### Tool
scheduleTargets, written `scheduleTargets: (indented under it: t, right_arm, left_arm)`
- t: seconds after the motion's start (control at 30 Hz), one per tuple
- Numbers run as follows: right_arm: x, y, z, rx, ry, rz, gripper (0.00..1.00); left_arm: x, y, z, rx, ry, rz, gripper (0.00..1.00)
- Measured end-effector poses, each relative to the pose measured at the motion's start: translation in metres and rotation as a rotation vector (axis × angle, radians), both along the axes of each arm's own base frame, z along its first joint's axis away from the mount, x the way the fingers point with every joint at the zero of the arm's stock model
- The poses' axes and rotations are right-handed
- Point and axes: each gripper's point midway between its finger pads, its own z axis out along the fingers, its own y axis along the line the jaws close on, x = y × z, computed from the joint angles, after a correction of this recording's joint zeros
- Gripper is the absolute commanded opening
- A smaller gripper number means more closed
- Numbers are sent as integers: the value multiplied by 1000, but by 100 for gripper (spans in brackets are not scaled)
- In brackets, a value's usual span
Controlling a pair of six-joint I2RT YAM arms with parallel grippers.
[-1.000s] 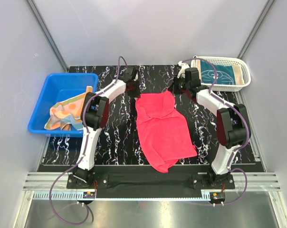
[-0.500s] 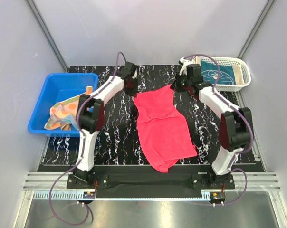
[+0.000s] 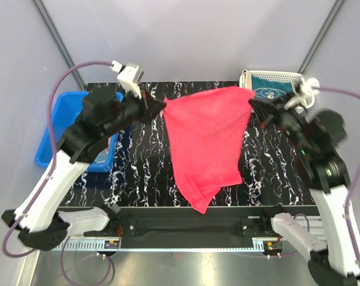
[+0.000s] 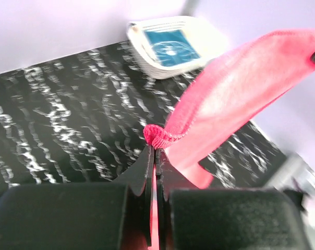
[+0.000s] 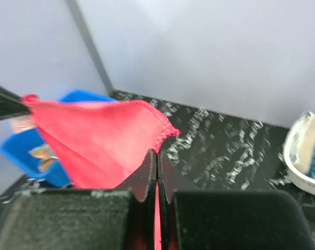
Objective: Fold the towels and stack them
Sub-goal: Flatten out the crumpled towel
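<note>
item: pink-red towel (image 3: 207,137). held up over the middle of the table (image 3: 138,173), its far edge pulled into a nearly straight line between the two grippers. the cloth hangs down and toward the near side, narrowing to a point at the table's near edge.

left gripper (image 3: 158,107): clamped shut on the towel's far-left corner. in the left wrist view a small bunched tip of hem shows just past the closed fingers.

right gripper (image 3: 255,107): clamped shut on the far-right corner. in the right wrist view the stitched hem runs away from the closed fingers toward the other arm.

edges: far hem taut, left side edge falling straight, right side edge slanting inward, and the near corner folded to a point.

open room: bare marbled surface on both sides of the hanging cloth.

white basket (image 3: 285,77): far right corner, holding the teal towel (image 3: 266,85), flat.

blue bin (image 3: 49,149): left, well apart from the red cloth. a patch of the orange-peach towel (image 5: 41,151) shows in it in the right wrist view.

change: half a second ago the towel lay on the table, its far end narrow between low grippers. now both arms are raised and spread, the far edge lifted and widened.
</note>
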Motion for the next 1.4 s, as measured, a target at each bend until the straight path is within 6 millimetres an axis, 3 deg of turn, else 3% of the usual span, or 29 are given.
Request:
scheduleTargets:
  t: [0.17, 0.23, 0.33, 0.53, 0.73, 0.93, 1.1, 1.17, 1.27, 1.33, 1.4]
  right_arm:
    - [-82, -7, 24, 83, -116, 86, 0]
    - [-107, -7, 25, 120, -143, 128, 0]
    - [-129, -5, 27, 164, -156, 171, 0]
    - [-139, -1, 49, 227, -182, 219, 0]
    - [-142, 7, 88, 241, -227, 277, 0]
    - [-177, 6, 127, 278, -333, 346, 0]
    - [-205, 0, 146, 321, -414, 379, 0]
    - [-206, -2, 151, 331, -438, 368, 0]
    - [-190, -6, 154, 329, -448, 310, 0]
    - [-163, -6, 154, 312, -438, 260, 0]
    - [-120, -1, 148, 285, -398, 208, 0]
  left_arm:
    - [-64, -5, 11, -58, -28, -137, 0]
    - [-85, -10, 18, -83, -37, -194, 0]
    - [-105, -13, 26, -114, -44, -249, 0]
    - [-112, -7, 42, -150, -65, -240, 0]
    - [-118, 1, 71, -204, -113, -242, 0]
    - [-141, 13, 116, -329, -187, -295, 0]
    - [-153, 24, 140, -394, -229, -310, 0]
    - [-149, 28, 143, -392, -240, -276, 0]
    - [-129, 34, 139, -353, -245, -171, 0]
    - [-107, 36, 134, -300, -248, -71, 0]
    - [-81, 36, 128, -240, -249, 18, 0]
